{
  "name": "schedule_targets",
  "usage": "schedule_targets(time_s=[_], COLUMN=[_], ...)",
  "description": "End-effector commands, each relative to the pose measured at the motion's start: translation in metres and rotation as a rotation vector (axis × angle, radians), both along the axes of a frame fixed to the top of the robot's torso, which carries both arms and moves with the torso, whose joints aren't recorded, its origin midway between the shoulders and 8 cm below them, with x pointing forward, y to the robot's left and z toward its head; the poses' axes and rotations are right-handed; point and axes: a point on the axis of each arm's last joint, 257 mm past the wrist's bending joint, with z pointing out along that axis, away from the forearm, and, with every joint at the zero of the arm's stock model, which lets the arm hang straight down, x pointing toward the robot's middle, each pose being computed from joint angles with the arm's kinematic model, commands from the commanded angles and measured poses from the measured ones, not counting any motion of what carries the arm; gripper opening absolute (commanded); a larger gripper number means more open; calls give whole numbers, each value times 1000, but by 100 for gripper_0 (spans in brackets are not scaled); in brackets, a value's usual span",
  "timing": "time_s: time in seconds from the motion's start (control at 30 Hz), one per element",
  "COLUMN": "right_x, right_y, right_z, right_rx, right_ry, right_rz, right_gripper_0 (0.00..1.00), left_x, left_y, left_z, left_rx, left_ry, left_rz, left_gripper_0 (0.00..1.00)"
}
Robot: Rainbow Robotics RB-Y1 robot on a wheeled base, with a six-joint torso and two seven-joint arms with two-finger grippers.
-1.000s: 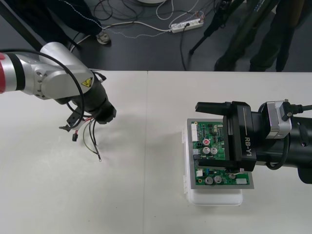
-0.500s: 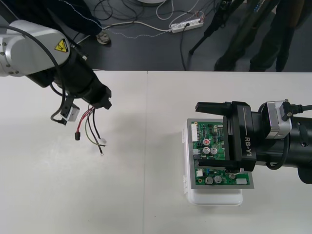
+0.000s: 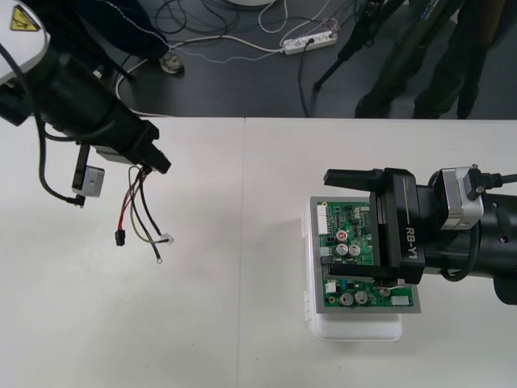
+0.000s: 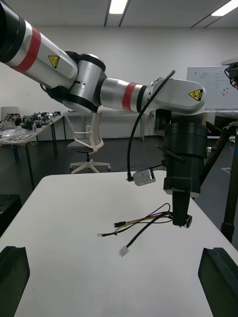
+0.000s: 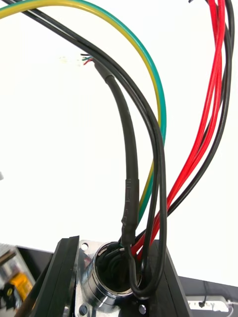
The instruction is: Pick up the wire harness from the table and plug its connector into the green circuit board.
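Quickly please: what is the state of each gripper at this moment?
Left gripper: jaws shut on the wire harness, at its metal socket.
Right gripper: jaws open, holding nothing, above the green circuit board.

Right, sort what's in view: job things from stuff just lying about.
Job: harness, hanging from the left gripper; board, under the open right gripper.
Lying about: power strip and cables on the floor.

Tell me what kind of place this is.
Probably a robotics lab: the left gripper holds a wire harness above a table with a green circuit board, and cables with a power strip cross the floor.
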Motion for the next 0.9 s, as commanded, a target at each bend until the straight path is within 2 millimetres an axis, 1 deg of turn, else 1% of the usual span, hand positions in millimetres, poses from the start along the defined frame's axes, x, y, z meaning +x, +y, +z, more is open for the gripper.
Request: schedule_targets(time_s=[0.03,0.1,0.2,0.37,0.57,0.67,0.8,0.9], right_x=[1,1,1,2,2,2,2,2], right_y=[-6,-6,-6,-7,-7,-8,-8,-9], right_z=[3,4,4,4,4,4,3,3], right_rx=[-10,-9,-9,-8,-8,-8,-10,-15], right_ry=[1,1,2,8,12,15,24,29], right_rz=[-8,-7,-10,-12,-11,-14,-14,-14], right_gripper_0=[100,100,100,100,100,100,100,100], left_x=[-36,-39,-41,-57,-68,-74,-74,-71], left_y=[27,23,15,0,-9,-13,-18,-22], left_z=[18,23,36,45,53,54,59,67], left_rx=[-61,-108,-198,-313,-434,-499,-585,-673], left_ry=[190,216,245,340,447,538,633,709], left_rz=[126,164,220,289,378,436,509,562], left_gripper_0=[0,0,0,0,0,0,0,0])
